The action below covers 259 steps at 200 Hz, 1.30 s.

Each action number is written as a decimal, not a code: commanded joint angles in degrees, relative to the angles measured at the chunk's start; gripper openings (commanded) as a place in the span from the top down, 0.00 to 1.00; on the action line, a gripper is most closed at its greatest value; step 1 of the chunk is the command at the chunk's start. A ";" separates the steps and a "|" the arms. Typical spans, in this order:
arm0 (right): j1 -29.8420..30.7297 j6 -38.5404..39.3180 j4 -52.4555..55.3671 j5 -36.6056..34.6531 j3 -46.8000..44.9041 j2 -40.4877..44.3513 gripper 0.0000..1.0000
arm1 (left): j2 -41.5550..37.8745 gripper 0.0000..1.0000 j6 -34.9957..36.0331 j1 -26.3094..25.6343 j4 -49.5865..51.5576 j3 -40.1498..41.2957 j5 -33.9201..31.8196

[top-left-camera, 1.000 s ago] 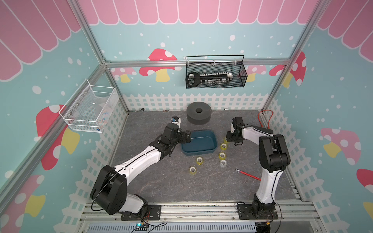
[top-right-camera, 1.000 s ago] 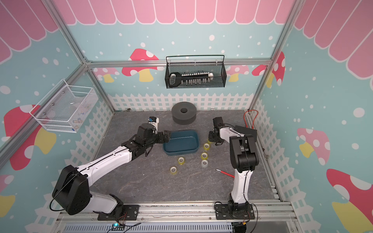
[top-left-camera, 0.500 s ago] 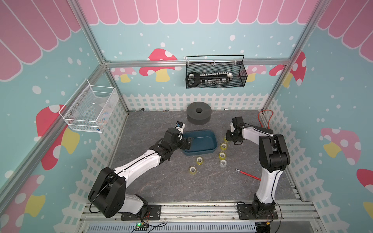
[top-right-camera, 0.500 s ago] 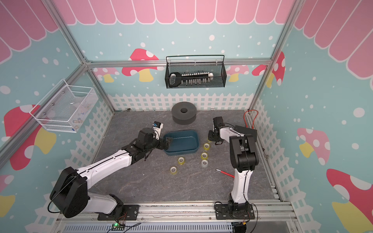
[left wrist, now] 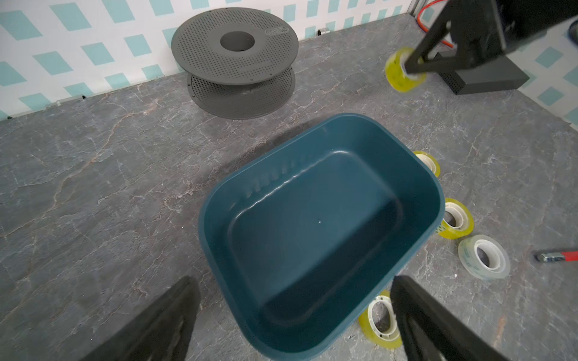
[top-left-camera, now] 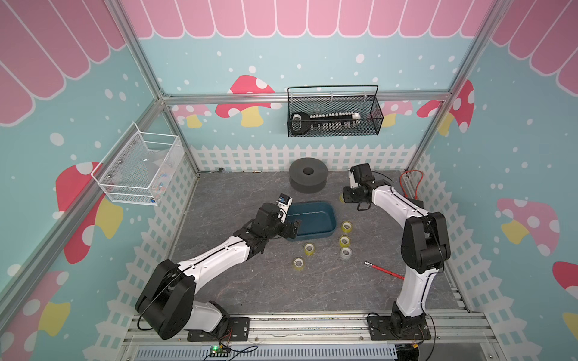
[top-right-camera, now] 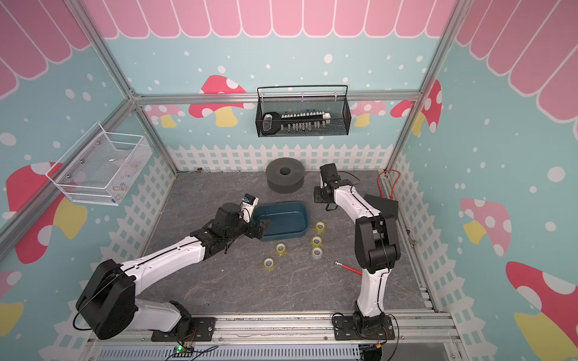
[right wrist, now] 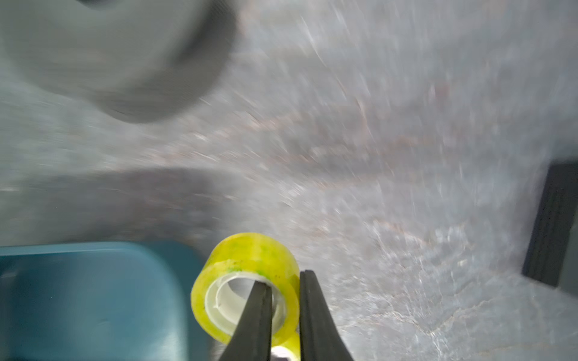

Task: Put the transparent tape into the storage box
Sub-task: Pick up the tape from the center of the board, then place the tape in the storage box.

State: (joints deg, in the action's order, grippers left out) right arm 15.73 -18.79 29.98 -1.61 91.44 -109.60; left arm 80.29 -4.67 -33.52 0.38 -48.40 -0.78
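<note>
The storage box (top-left-camera: 332,215) is a dark teal tub in the middle of the table, seen in both top views (top-right-camera: 304,215) and empty in the left wrist view (left wrist: 438,200). My right gripper (right wrist: 283,278) is shut on a yellow-tinted transparent tape roll (right wrist: 250,253), one finger inside its core and one outside. The held roll (left wrist: 403,70) is just beyond the box's far right corner (top-left-camera: 341,197). My left gripper (left wrist: 292,281) is open over the box's near left corner (top-left-camera: 294,228). Several more tape rolls (top-left-camera: 344,240) lie by the box's near right side.
A grey spool (top-left-camera: 308,175) stands behind the box. A red pen (top-left-camera: 384,270) lies near the right arm's base. A black wire basket (top-left-camera: 333,115) hangs on the back wall. A white wire basket (top-left-camera: 137,168) hangs on the left wall.
The right gripper's jaws have closed on the tape roll, and that arm has shifted a little toward the back. The left gripper has drawn back along the box's left side to its near corner.
</note>
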 commanded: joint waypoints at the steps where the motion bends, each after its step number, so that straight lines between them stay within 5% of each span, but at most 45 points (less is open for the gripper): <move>1: 4.14 3.04 5.94 -0.02 5.01 1.61 1.00 | -1.70 0.01 -0.08 -0.15 0.26 -0.28 0.56; 90: 13.55 4.11 9.75 0.75 6.42 -3.67 1.00 | -4.45 0.01 -2.98 -0.10 2.58 0.44 0.84; 137: 13.93 2.07 5.33 -0.26 0.69 -7.99 1.00 | -5.05 0.01 -3.77 -0.14 3.88 0.85 1.74; 259: 13.91 1.10 3.95 -7.97 4.34 -15.39 0.99 | -3.96 0.01 -4.61 -0.10 3.88 0.10 2.88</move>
State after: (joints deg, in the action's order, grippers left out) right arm 29.67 -16.97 33.95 -6.42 94.37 -123.37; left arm 76.16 -8.80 -33.52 3.70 -48.23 1.10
